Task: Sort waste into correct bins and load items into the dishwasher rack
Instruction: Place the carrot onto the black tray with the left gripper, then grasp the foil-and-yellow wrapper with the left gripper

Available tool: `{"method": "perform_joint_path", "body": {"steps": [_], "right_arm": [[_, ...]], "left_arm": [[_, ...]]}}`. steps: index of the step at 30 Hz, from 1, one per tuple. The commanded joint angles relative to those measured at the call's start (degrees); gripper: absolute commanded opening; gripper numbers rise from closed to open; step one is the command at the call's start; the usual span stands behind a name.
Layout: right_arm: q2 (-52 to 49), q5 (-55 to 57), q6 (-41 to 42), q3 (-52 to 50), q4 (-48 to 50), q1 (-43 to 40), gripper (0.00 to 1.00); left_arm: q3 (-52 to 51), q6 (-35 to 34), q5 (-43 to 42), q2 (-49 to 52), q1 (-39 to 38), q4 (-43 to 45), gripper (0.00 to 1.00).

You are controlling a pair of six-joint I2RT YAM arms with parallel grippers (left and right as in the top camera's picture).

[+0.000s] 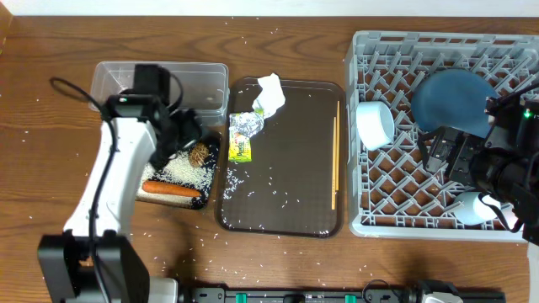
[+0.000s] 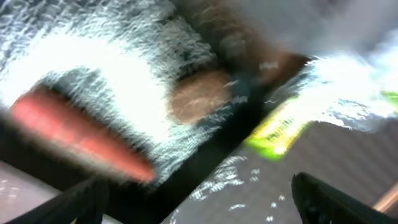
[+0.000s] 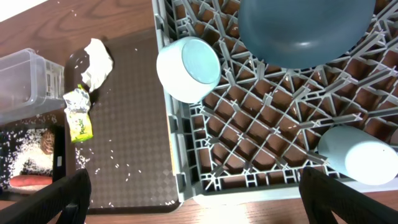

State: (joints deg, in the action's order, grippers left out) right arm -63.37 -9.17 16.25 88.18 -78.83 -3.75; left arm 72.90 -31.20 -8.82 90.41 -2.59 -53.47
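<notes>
**Plainly, a rice-strewn table, with both grippers spread wide**

Overhead, a brown wooden table (image 1: 50, 50) filled most of the view, with white grains scattered across it. Only a strip of white wall beyond the table could be seen.

At the left stood the clear tub (image 1: 210, 80), its inside partly hidden by the left arm. Just in front of it lay the black tray (image 1: 207, 199), which held a heap of loose white rice grains (image 1: 189, 171), the brown lump (image 1: 200, 155) and the carrot (image 1: 171, 189) along its near side. The left gripper (image 2: 199, 199) hung above this tray, fingers wide apart and pinching nothing.

The serving tray (image 1: 286, 185) sat in the middle. It carried the tissue (image 1: 271, 93) at its far edge, the wrapper (image 1: 244, 139) just beside that, the chopsticks (image 1: 335, 156) along its right side, and more stray rice.

At the right, the rack (image 1: 421, 227) contained the large blue bowl (image 1: 450, 101), the white bowl (image 1: 375, 124) tipped on its side, and the small light-blue bowl (image 1: 473, 208) near the front. The right gripper (image 3: 199, 202) was over the rack, its fingers likewise spread and empty.
</notes>
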Motion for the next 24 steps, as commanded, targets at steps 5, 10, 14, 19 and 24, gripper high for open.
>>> {"method": "perform_joint_path", "body": {"steps": [5,10,14,19,24], "right_arm": [[0.0,0.3,-0.7,0.6,-0.1,-0.8,0.99],[0.0,0.3,-0.7,0.6,-0.6,-0.8,0.99],[0.0,0.3,-0.7,0.6,-1.3,-0.8,0.99],[0.0,0.3,-0.7,0.6,-1.4,-0.8,0.99],[0.0,-0.1,-0.6,0.6,-1.4,-0.8,0.99]], "left_arm": [[0.7,27.9,-1.0,0.4,-14.3,12.1,0.95],[0.1,36.3,6.2,5.0,-20.8,19.4,0.92],[0.1,36.3,9.4,10.8,-21.6,21.7,0.92],[0.1,36.3,9.7,17.2,-21.4,24.0,0.83],[0.1,36.3,9.7,22.4,-21.5,28.4,0.81]]}}
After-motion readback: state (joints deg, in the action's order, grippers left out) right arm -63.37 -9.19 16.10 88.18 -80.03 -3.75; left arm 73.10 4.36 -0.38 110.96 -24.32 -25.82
